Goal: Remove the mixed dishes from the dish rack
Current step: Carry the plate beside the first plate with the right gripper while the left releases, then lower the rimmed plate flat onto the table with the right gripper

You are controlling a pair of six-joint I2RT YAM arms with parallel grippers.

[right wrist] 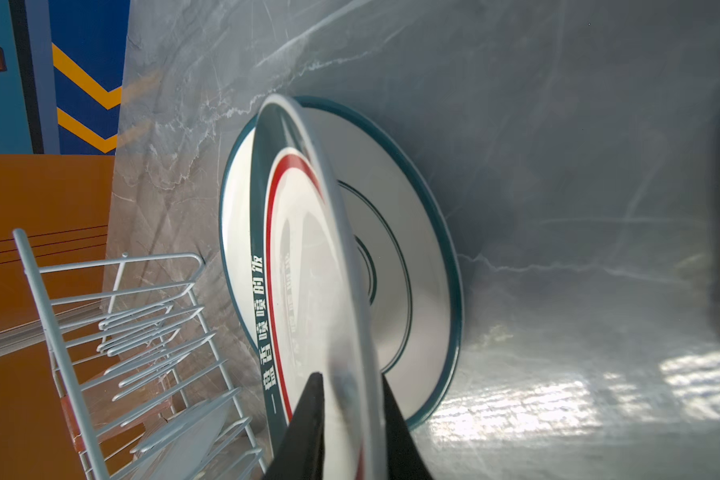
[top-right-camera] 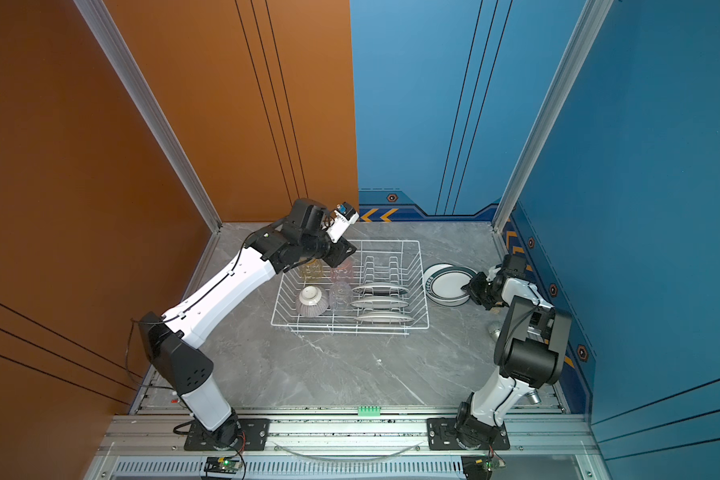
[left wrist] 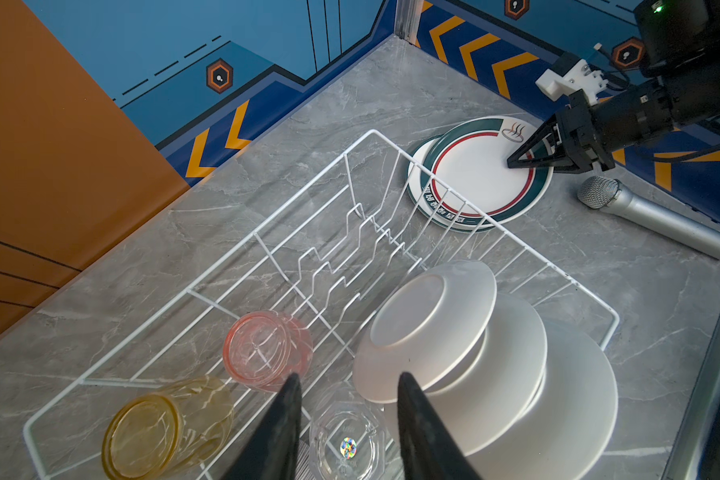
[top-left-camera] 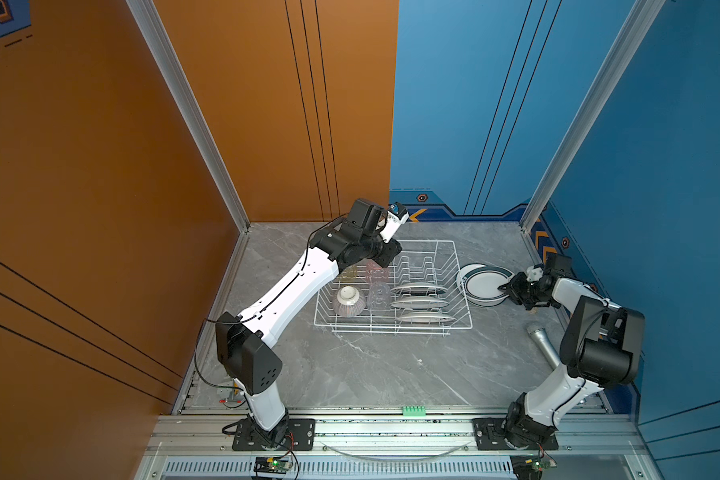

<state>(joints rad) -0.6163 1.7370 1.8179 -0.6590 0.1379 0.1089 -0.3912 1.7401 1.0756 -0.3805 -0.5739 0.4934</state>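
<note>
Right gripper point(left wrist: 512, 163) straddles the top plate's point(left wrist: 479, 178) rim, on a second plate point(left wrist: 415, 168) just beside the dish rack point(top-left-camera: 425, 241); whether it pinches is unclear. Left gripper point(left wrist: 348, 376), jaws apart, hovers above the rack's clear tumbler point(left wrist: 346, 440).

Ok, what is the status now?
Left gripper open above tumblers. Right gripper astride top plate, grip unclear. Three plates, bowl, tumblers in dish rack. Microphone by right arm.

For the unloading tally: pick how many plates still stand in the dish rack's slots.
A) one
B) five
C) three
C: three plates stand on edge in the dish rack; the other two plates are out on the table.
</note>
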